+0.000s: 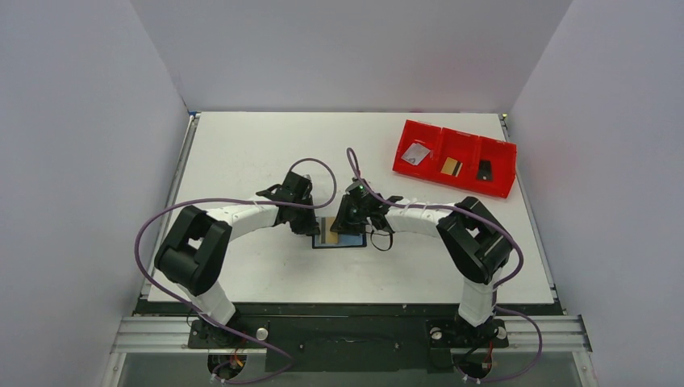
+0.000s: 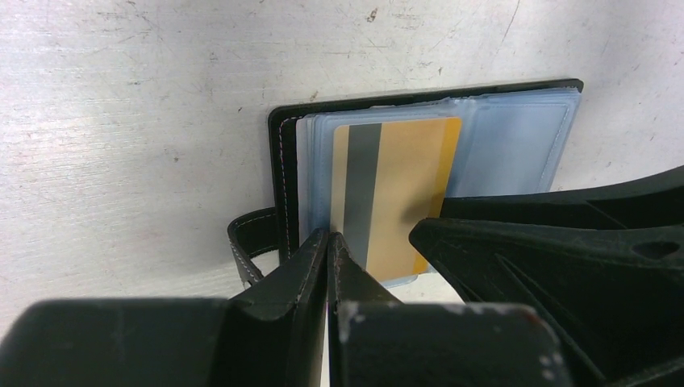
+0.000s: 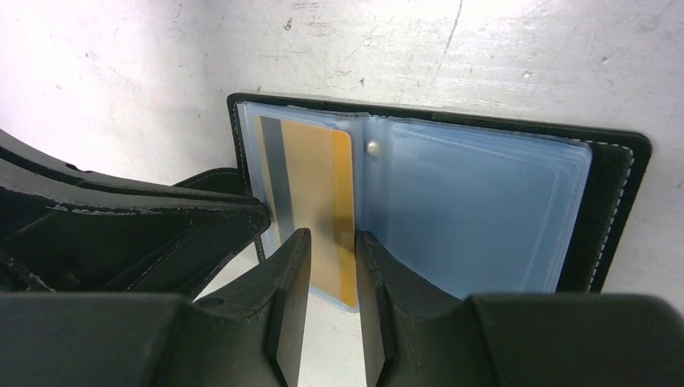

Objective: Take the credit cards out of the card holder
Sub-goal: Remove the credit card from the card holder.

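The card holder [image 1: 345, 240] lies open on the table between both grippers, with black edges and bluish clear sleeves [image 3: 484, 210]. A gold card with a grey stripe [image 2: 403, 185] sits in its left sleeve; it also shows in the right wrist view [image 3: 314, 185]. My left gripper [image 2: 331, 235] is shut, its tips resting at the holder's left edge beside the stripe, with nothing seen between them. My right gripper [image 3: 332, 238] is narrowly open, its tips over the gold card's near end. A silver card [image 1: 416, 153], a gold card [image 1: 451, 166] and a black card [image 1: 484, 169] lie in the tray.
The red three-compartment tray [image 1: 504, 173] stands at the back right of the table. The holder's black strap loop [image 2: 242, 242] sticks out at its left side. My right gripper's finger [image 2: 565, 266] crowds the left wrist view. Grey walls enclose the table.
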### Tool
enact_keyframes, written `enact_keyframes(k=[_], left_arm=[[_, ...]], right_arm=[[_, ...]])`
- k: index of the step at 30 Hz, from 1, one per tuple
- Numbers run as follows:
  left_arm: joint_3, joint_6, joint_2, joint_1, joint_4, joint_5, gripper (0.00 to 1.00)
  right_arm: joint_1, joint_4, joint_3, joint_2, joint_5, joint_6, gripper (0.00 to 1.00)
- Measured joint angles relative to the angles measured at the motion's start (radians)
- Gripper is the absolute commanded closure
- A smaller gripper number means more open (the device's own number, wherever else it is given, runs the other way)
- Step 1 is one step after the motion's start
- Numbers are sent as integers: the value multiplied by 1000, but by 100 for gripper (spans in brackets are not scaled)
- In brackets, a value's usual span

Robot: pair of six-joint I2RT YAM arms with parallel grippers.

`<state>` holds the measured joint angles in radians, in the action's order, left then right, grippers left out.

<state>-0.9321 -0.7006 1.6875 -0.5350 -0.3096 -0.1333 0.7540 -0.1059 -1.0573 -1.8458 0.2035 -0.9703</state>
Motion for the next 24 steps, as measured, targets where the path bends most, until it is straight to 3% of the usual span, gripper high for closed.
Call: enact_keyframes(k=[10,24], left_arm=[[-10,-11,12,-6,5,-2,100],[-13,-19,16,-7,3,-1,100]], right_arm=[[-27,66,47,-1,32,-33,79],[-52,170,114,5,68,-69,98]])
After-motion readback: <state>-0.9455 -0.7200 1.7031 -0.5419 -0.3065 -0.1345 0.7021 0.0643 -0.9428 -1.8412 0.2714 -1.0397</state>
